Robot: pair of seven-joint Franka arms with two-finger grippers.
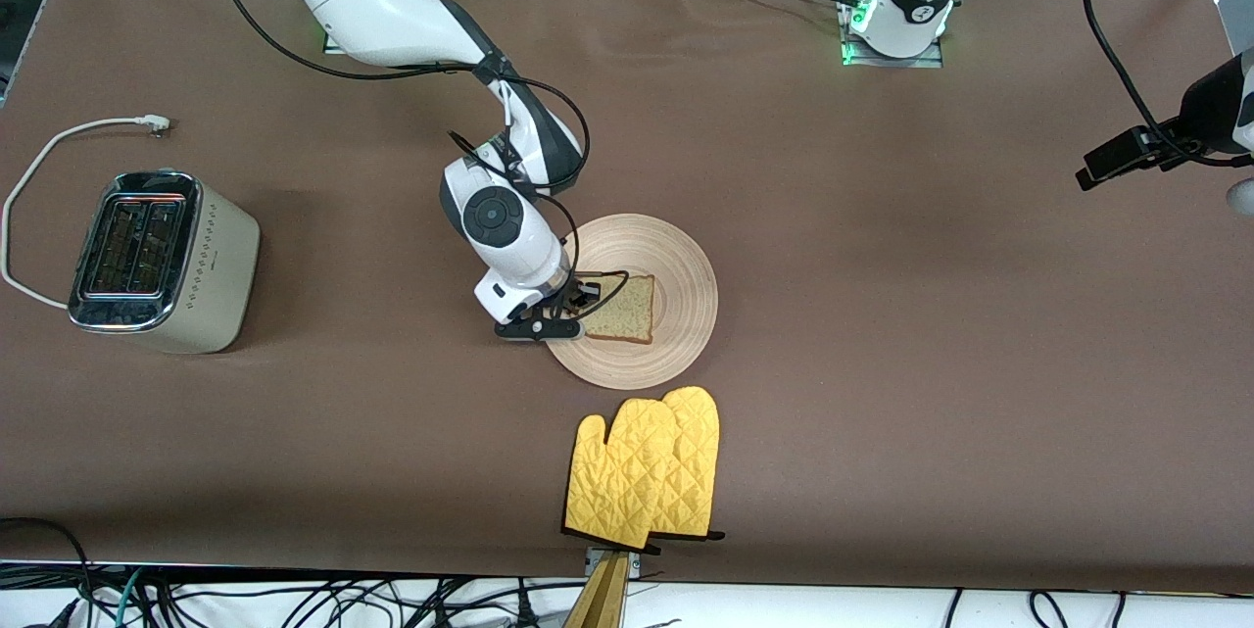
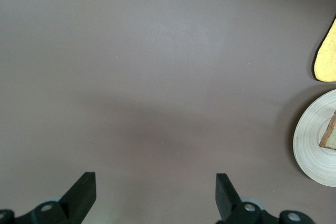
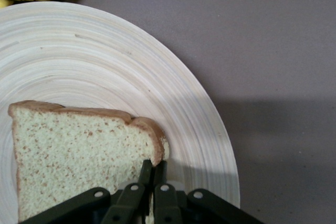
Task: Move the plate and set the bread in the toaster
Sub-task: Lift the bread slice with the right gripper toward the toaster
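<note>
The plate (image 1: 676, 265) lies mid-table with the bread (image 1: 622, 310) flat on it. My right gripper (image 1: 578, 298) is low over the plate's rim on the side toward the right arm's end. It is shut on the bread's crust edge, as the right wrist view shows (image 3: 156, 165), with the bread (image 3: 73, 150) on the plate (image 3: 105, 66). The toaster (image 1: 162, 265) stands upright at the right arm's end, slots up. My left gripper (image 1: 1107, 163) waits high at the left arm's end, open and empty (image 2: 155, 179). Its view catches the plate (image 2: 312, 145) and the bread (image 2: 329, 135).
A pair of yellow oven mitts (image 1: 647, 471) lies nearer the front camera than the plate, close to the table's front edge. The toaster's white cord (image 1: 59, 143) loops on the table beside it. The brown table (image 1: 931, 363) is bare toward the left arm's end.
</note>
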